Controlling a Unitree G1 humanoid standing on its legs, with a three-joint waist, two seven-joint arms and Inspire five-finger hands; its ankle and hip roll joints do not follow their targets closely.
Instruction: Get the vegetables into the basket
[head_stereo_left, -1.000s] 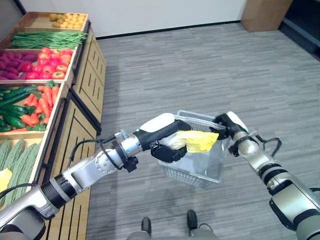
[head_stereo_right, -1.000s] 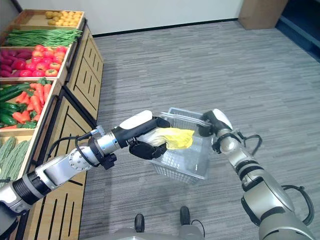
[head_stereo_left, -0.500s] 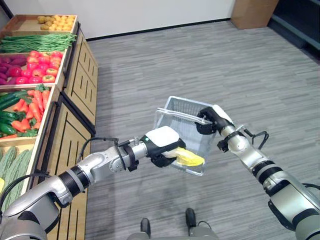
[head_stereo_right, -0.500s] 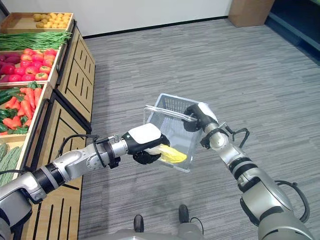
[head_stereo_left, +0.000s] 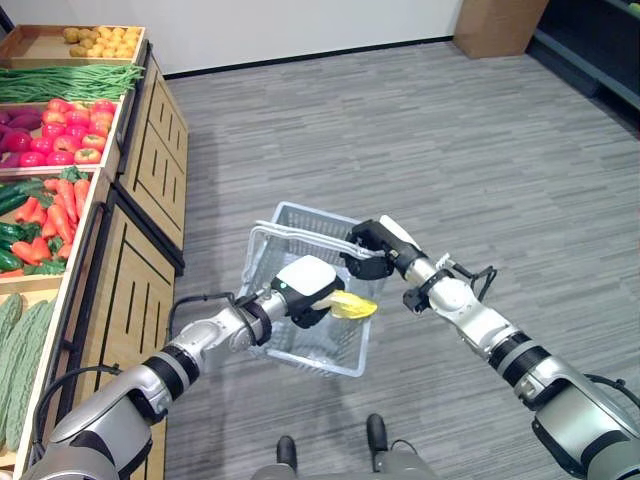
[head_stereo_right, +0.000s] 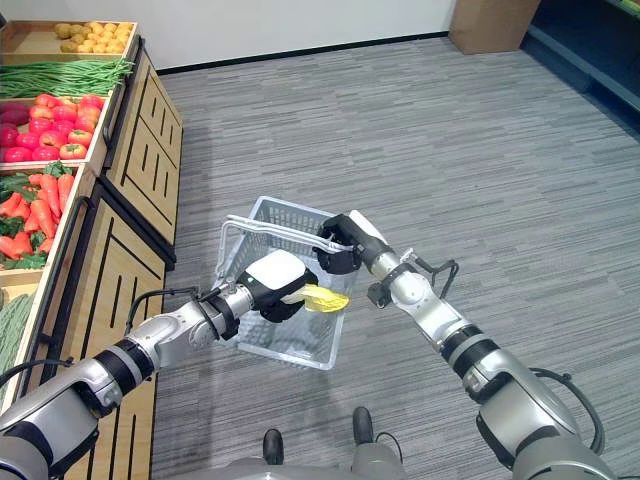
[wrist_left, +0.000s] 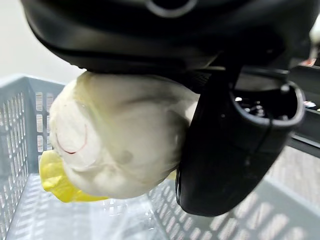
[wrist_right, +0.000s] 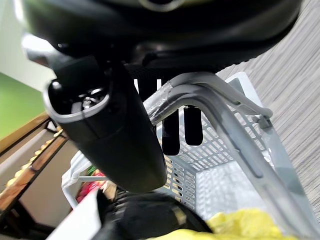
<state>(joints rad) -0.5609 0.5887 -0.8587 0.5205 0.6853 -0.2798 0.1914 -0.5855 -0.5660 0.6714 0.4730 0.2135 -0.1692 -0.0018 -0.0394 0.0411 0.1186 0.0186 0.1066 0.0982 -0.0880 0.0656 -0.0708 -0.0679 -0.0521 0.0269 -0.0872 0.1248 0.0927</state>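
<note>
Gripping a half-hidden pale-yellow vegetable (wrist_left: 115, 145) inside the basket (head_stereo_left: 265, 250): left hand (head_stereo_left: 305, 290); right hand (head_stereo_left: 365, 245) fingers round its handle.

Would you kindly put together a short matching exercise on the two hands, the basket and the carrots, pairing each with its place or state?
Things:
1. left hand
2. right hand
3. basket
4. carrots

Places or states:
A. lying in a crate on the wooden shelf
B. curled round the basket's handle
C. hanging above the grey floor
D. clasping a pale yellow leafy vegetable over the basket

Pairs: 1-D, 2-B, 3-C, 4-A
</note>
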